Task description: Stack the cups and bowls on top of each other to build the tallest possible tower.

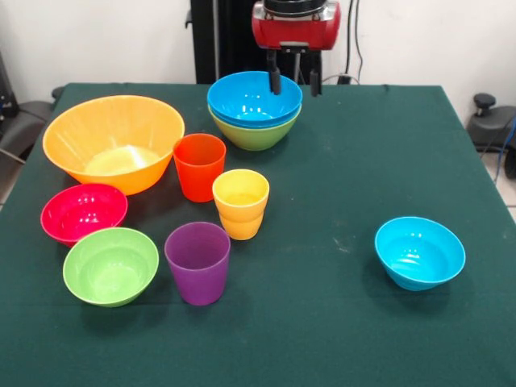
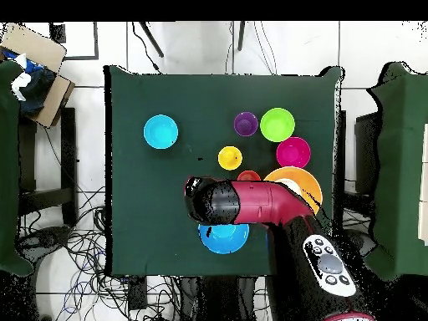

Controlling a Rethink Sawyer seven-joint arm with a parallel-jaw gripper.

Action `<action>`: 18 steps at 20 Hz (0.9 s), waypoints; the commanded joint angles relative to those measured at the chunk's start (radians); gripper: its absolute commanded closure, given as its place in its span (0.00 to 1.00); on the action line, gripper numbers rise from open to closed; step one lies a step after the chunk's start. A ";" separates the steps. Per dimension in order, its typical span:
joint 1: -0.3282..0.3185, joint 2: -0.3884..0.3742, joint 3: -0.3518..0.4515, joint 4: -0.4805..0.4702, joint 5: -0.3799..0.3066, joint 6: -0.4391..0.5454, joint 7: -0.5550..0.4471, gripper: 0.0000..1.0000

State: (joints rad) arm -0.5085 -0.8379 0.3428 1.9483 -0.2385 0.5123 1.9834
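The tower (image 1: 254,113) is a green bowl with blue bowls nested in it, at the table's far middle. My gripper (image 1: 294,89) hangs open and empty just above the tower's right rim. The huge orange-yellow bowl (image 1: 113,141) stands alone on the table at the left. The orange-red cup (image 1: 199,165), yellow cup (image 1: 240,203) and purple cup (image 1: 197,262) stand upright beside it. The pink-red bowl (image 1: 83,212) and small green bowl (image 1: 110,264) sit at the near left. The light-blue bowl (image 1: 419,251) sits alone at the right. In the overhead view my arm (image 2: 251,203) covers part of the tower (image 2: 224,238).
The green cloth table (image 1: 339,322) ends close behind the tower, by the black pedestal (image 1: 230,36). In the overhead view cables lie on the floor (image 2: 75,251) and cardboard boxes (image 2: 38,67) stand beside the table.
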 commanded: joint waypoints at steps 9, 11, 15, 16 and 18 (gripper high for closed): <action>-0.057 0.058 0.058 0.038 -0.081 0.042 -0.104 0.00; -0.069 0.057 0.066 0.031 -0.082 0.058 -0.121 0.00; -0.103 0.057 0.079 0.034 -0.087 0.070 -0.150 0.00; -0.112 0.059 0.083 0.034 -0.090 0.070 -0.156 0.00; -0.124 0.071 0.091 0.019 -0.096 0.080 -0.167 0.00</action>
State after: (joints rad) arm -0.6089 -0.8305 0.3624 1.9499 -0.2511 0.5121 1.9834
